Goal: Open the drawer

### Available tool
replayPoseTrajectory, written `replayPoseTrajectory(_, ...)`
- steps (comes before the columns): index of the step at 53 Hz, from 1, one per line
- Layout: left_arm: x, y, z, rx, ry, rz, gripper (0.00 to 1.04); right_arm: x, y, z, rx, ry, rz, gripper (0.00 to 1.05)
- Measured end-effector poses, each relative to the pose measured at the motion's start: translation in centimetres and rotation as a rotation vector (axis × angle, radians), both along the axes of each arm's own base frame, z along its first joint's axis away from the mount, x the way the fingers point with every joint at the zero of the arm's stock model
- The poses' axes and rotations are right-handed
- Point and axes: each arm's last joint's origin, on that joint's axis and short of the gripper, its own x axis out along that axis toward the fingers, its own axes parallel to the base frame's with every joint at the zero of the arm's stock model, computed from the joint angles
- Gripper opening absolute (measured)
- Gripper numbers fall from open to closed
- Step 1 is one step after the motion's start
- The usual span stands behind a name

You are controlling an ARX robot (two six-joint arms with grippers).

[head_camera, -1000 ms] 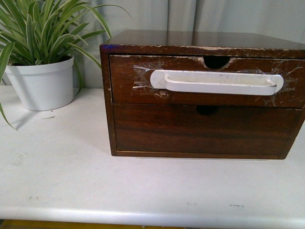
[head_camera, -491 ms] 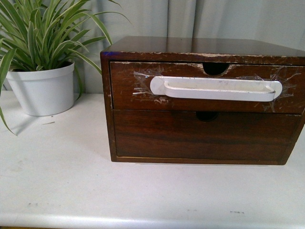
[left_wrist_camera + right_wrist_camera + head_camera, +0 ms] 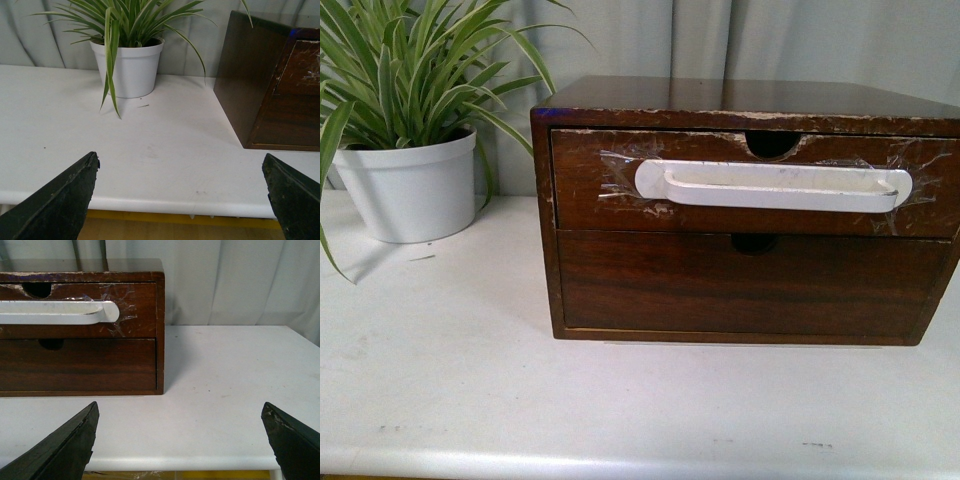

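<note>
The drawer [image 3: 590, 180] is the upper one of a dark brown wooden chest [image 3: 740, 95] on the white table. It has a long white handle [image 3: 775, 185] taped on its front, a chipped top edge and a half-round notch [image 3: 772, 143]. It is shut. It also shows in the right wrist view [image 3: 135, 315] with the handle's end [image 3: 60, 311]. Neither gripper shows in the front view. My left gripper [image 3: 180, 165] is open and empty at the table's front edge, left of the chest. My right gripper [image 3: 180, 412] is open and empty at the front edge, right of the chest.
A plain lower drawer front [image 3: 740, 285] without a handle sits below. A spider plant in a white pot [image 3: 410, 185] stands on the table left of the chest; it also shows in the left wrist view [image 3: 130, 67]. Grey curtains hang behind. The white table [image 3: 520, 400] ends near the front.
Between one second and half a second ago the front view shifted a little, so the chest and the pot sit lower in the picture. Since then nothing has moved.
</note>
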Motion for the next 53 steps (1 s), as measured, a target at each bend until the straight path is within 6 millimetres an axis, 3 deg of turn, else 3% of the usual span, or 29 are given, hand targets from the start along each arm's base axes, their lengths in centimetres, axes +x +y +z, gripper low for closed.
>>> replayPoseTrajectory(2,0.0,0.0,0.0,-0.005,0.006,0.015,0.99,0.0,0.0,-0.1,0.007,0.046,0.048,0.96)
replayPoseTrajectory(8,0.4,-0.6,0.0,-0.038,0.157,0.299,0.99,0.5,0.0,0.1,0.016,0.179,0.188,0.96)
replayPoseTrajectory(13,0.9,-1.1,0.9,0.001,0.173,0.31,0.99,1.2,0.0,1.2,-0.023,0.218,0.252,0.96)
replayPoseTrajectory(22,3.9,-2.3,5.6,0.202,0.244,-0.044,0.99,3.9,0.0,5.0,-0.209,0.291,0.413,0.96)
replayPoseTrajectory(32,6.7,-3.6,9.0,0.424,0.279,-0.372,0.99,5.9,0.6,8.2,-0.348,0.296,0.535,0.96)
replayPoseTrajectory(43,10.2,-6.7,13.3,0.646,0.275,-0.761,0.99,8.7,1.4,11.2,-0.483,0.313,0.629,0.96)
replayPoseTrajectory(53,12.6,-9.8,15.0,0.787,0.355,-1.003,0.99,11.5,1.6,13.2,-0.592,0.356,0.698,0.96)
